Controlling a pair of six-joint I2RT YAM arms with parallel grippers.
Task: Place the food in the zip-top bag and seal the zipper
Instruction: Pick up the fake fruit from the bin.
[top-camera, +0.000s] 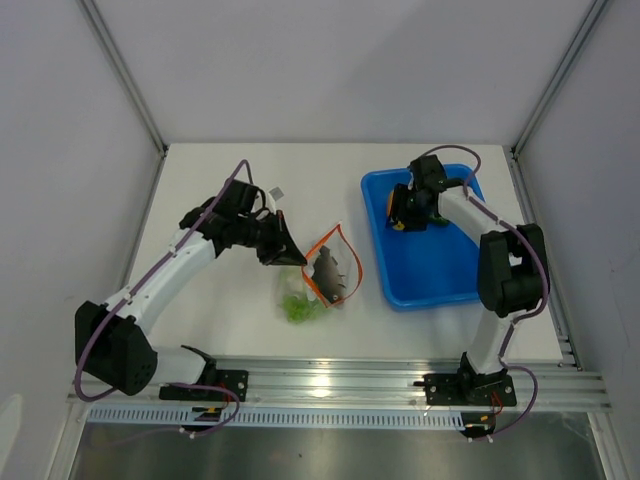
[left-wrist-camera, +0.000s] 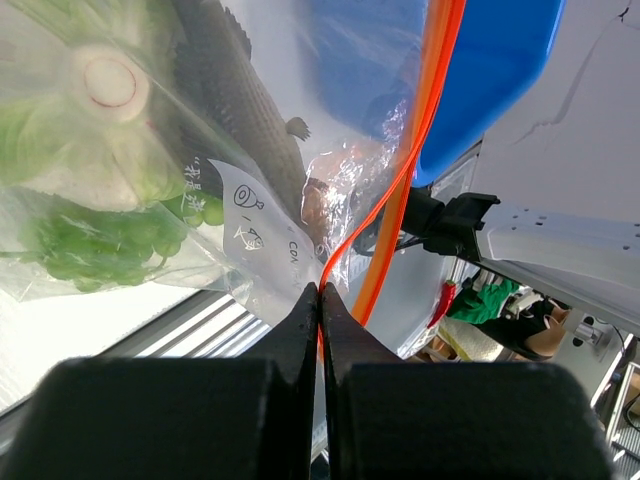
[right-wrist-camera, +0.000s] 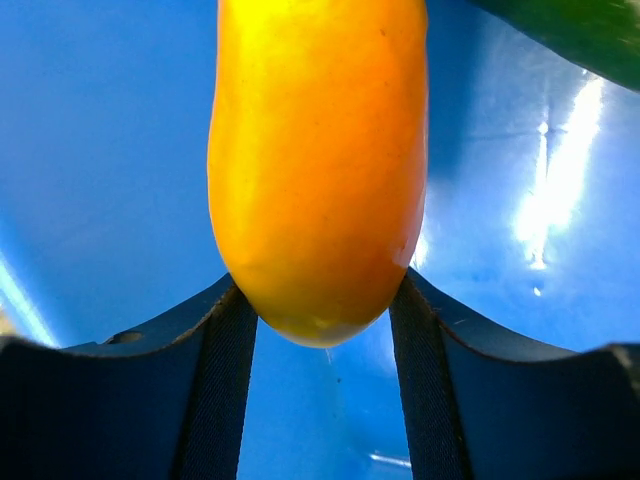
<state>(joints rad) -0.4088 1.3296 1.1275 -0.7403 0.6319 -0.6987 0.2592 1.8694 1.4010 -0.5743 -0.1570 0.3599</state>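
Now; left hand (left-wrist-camera: 320, 295) pinched tight on zipper (left-wrist-camera: 420, 130) at its tips; right hand (right-wrist-camera: 315, 290) clasps yellow-orange piece (right-wrist-camera: 315, 150) over blue tray (right-wrist-camera: 100, 150)

Quick headcount: two arms, a left arm (top-camera: 175, 262) and a right arm (top-camera: 510, 265). One zip-top bag (top-camera: 312, 292) with one zipper (left-wrist-camera: 437, 60), and one blue tray (top-camera: 430, 275). Food-wise there's one grey fish (top-camera: 328, 270), one white round piece (left-wrist-camera: 105, 85) and one yellow-orange piece (right-wrist-camera: 315, 160). The green pieces (left-wrist-camera: 90, 240) in the bag look like two, hard to be sure, plus one separate green piece (right-wrist-camera: 570, 30).
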